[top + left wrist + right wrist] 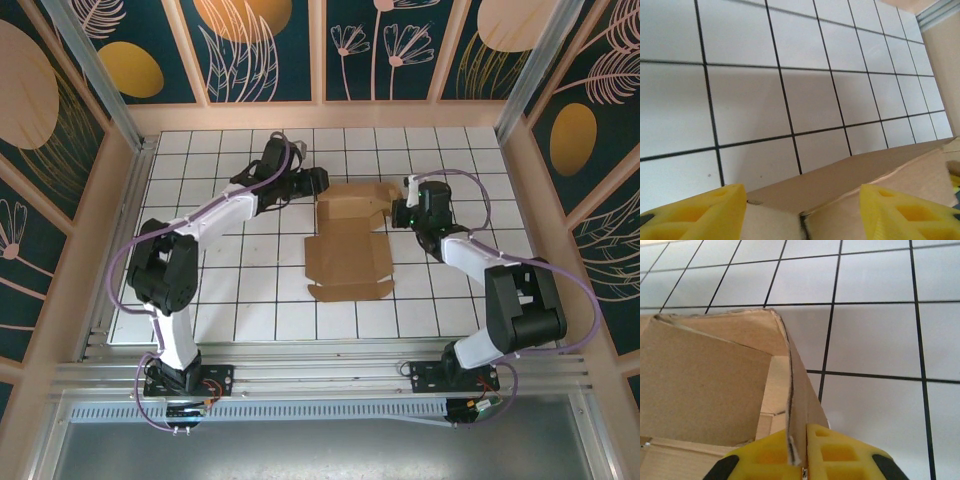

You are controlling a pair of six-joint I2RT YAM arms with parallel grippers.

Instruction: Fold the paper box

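Note:
The paper box (348, 250) of tan cardboard lies partly folded in the middle of the tiled table, its near flaps flat and its far walls raised. My right gripper (401, 213) is at the box's far right side. In the right wrist view the right gripper (803, 456) is shut on an upright side wall of the box (705, 380), the thin edge pinched between the yellow fingers (840, 455). My left gripper (320, 182) is at the box's far left corner. In the left wrist view the left gripper (802, 215) is open, its yellow fingers (695, 212) wide apart on either side of a box flap (850, 175).
The white table (240, 290) has a black grid. Tan side walls (560, 240) and an aluminium rail (320, 375) at the near edge enclose it. Free tiles lie to the left, right and near side of the box.

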